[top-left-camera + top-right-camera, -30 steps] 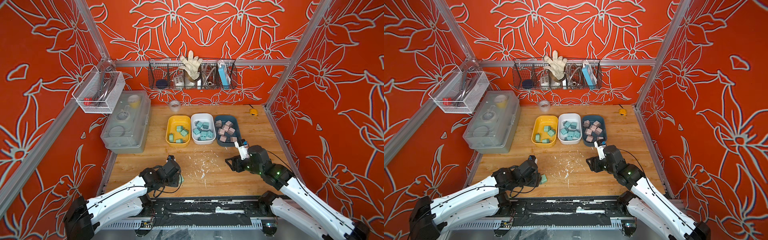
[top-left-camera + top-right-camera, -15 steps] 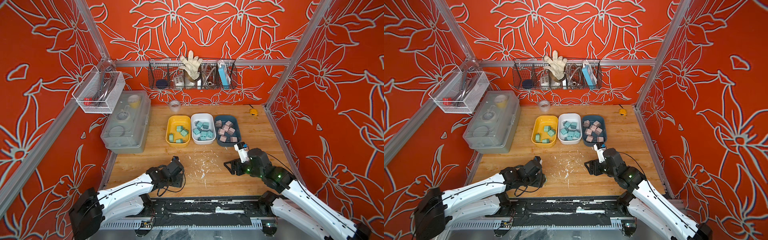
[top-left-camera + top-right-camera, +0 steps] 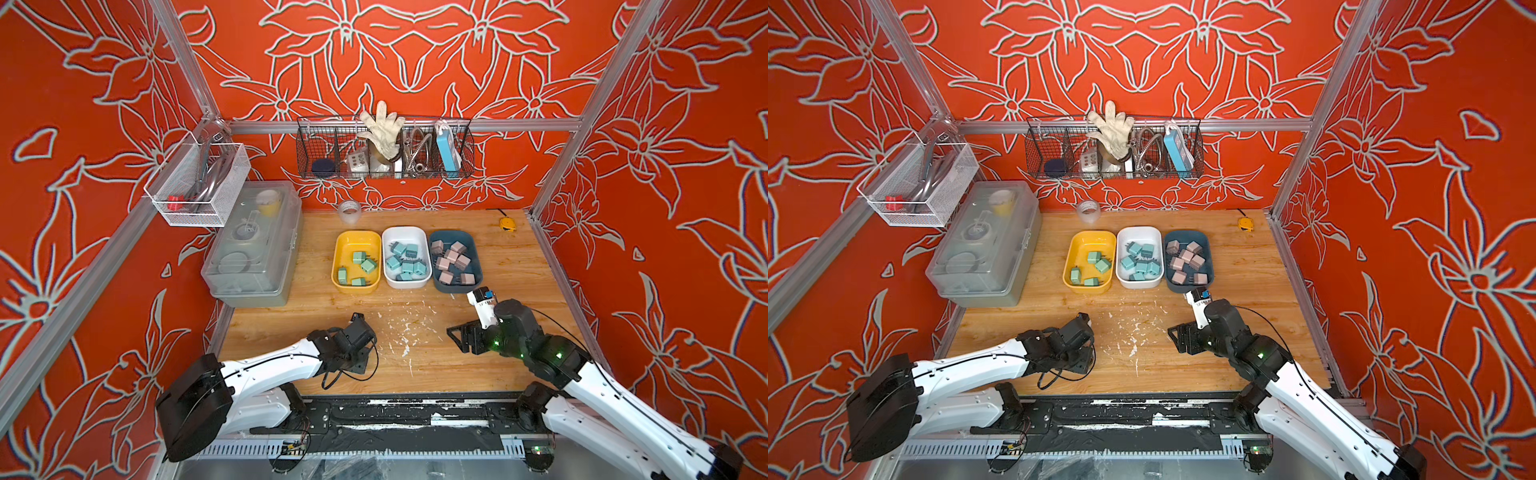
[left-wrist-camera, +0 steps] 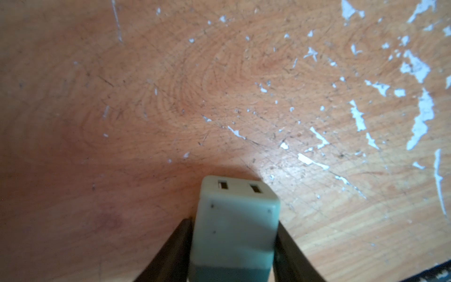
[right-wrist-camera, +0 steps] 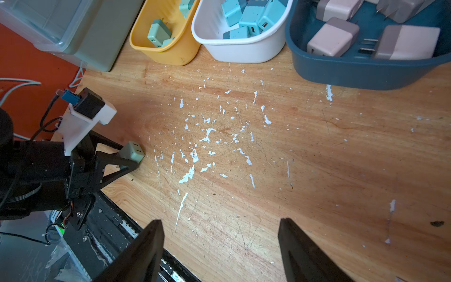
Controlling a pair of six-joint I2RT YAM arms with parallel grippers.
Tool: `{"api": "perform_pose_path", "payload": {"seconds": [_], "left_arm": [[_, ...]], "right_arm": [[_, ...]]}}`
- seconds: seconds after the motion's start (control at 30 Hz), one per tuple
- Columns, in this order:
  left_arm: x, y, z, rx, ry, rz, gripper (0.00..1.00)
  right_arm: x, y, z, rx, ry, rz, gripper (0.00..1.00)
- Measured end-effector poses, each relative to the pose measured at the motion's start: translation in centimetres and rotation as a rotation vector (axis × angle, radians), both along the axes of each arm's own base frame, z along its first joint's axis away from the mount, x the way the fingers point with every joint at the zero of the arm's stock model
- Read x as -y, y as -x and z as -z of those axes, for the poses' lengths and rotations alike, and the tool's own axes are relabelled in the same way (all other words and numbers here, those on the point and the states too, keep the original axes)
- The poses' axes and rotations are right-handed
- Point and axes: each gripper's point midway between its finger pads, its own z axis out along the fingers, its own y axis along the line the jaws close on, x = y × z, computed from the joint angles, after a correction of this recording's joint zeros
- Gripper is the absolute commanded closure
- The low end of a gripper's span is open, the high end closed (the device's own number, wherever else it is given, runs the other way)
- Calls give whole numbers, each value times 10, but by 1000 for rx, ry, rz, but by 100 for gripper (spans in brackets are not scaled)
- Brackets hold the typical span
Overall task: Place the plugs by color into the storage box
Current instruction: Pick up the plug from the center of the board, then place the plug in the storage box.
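— Starting at the left gripper (image 5: 129,156): clamped tight on one green plug (image 5: 131,151), low at the table's (image 3: 519,257) 7 o'clock, close to the front edge. Cannot tell whether touching the wood.
— And the right?
— Right gripper (image 5: 219,222) spread wide, gripping nothing, over bare wood at 4 o'clock.
— Counting outward?
— In a row at 12 o'clock, rims nearly touching: yellow tray (image 3: 357,237) with four green plugs (image 3: 358,257), white tray (image 3: 405,233) with six teal plugs (image 3: 407,266), blue tray (image 3: 477,266) with seven pink plugs (image 3: 451,255). Three trays, seventeen plugs inside.
— Room for moving?
— Plenty across the middle: open, white-flecked wood between both grippers and the trays. Hemmed at 9 o'clock by one lidded box (image 3: 253,249) against the wall; at 1 o'clock, one tape measure (image 3: 507,224) near the table's far corner.
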Motion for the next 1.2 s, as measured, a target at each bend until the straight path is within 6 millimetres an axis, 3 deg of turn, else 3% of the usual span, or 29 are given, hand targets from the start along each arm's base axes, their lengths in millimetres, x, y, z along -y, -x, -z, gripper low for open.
{"api": "perform_pose_path", "payload": {"seconds": [0.33,0.6,0.77,0.97,1.1,1.2], "left_arm": [[-8,-3,-22,53,4,-28,70],[0,-32,-71,200,71,-60,79],[-15,-78,-92,258,92,-170,84],[-25,-147,-102,287,69,-236,85],[-25,-198,-101,291,60,-255,85],[-27,-229,-92,280,52,-269,84]], "right_arm": [[-1,-2,1,2,3,3,20],[-12,-16,10,1,26,0,18],[-27,-35,19,-3,61,-18,17],[-60,-72,8,25,84,-53,16],[-77,-92,6,38,97,-69,16],[-80,-95,13,33,112,-75,16]]}}
